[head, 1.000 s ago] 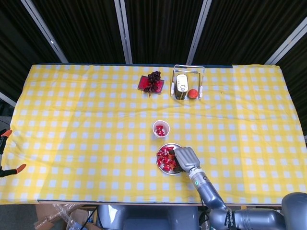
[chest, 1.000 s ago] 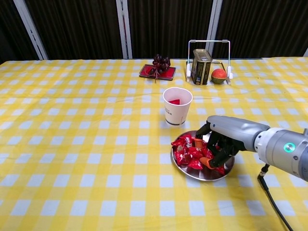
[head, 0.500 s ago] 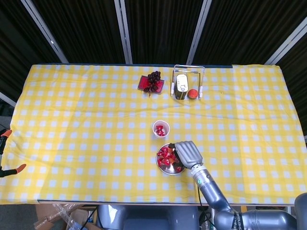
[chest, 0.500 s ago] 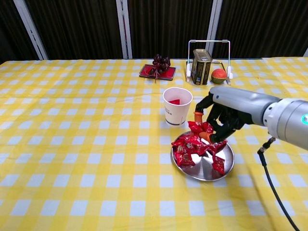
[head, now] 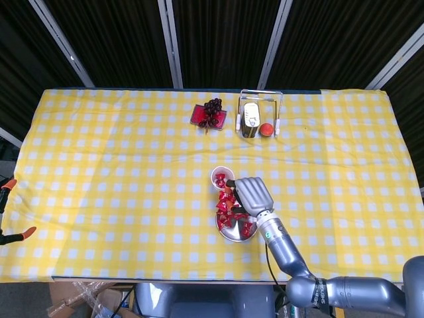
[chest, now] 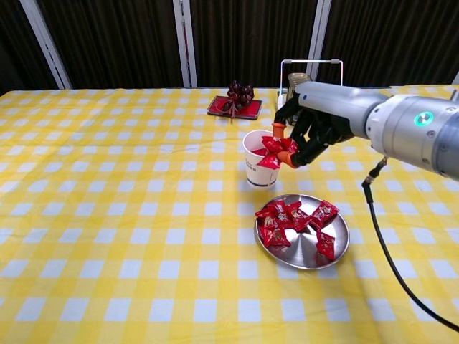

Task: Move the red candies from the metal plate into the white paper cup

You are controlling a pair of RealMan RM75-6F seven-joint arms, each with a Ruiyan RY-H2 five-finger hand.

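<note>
- So the whole thing sits on a big table with a yellow checked cloth [chest: 107,215], and all the action is near the front middle of it.
- The right hand [chest: 310,132] has come up off the plate in the last second. It was down in the pile a moment ago, and now it hangs right at the rim of the white paper cup [chest: 262,170], on the cup's right side.
- It's got a small bunch of red candies [chest: 275,150] pinched in its curled fingers, and that clump sits over the cup mouth, just touching or barely above the rim (can't tell which).
- The metal plate [chest: 307,253] is just in front of the cup and holds the rest of the red candies [chest: 287,218], mostly bunched on its left half with a couple on the right.
- The cup already has some red in it if you look down from the head view.
- So the grab worked and this load looks ready to drop. I'd guess several more trips are needed after it.
- At the far edge, well out of the way: a wire rack [chest: 310,89] with a tin, an orange fruit [chest: 326,112] and a red tray with grapes [chest: 235,104].
- The left hand is only visible at the far left edge of the head view.
</note>
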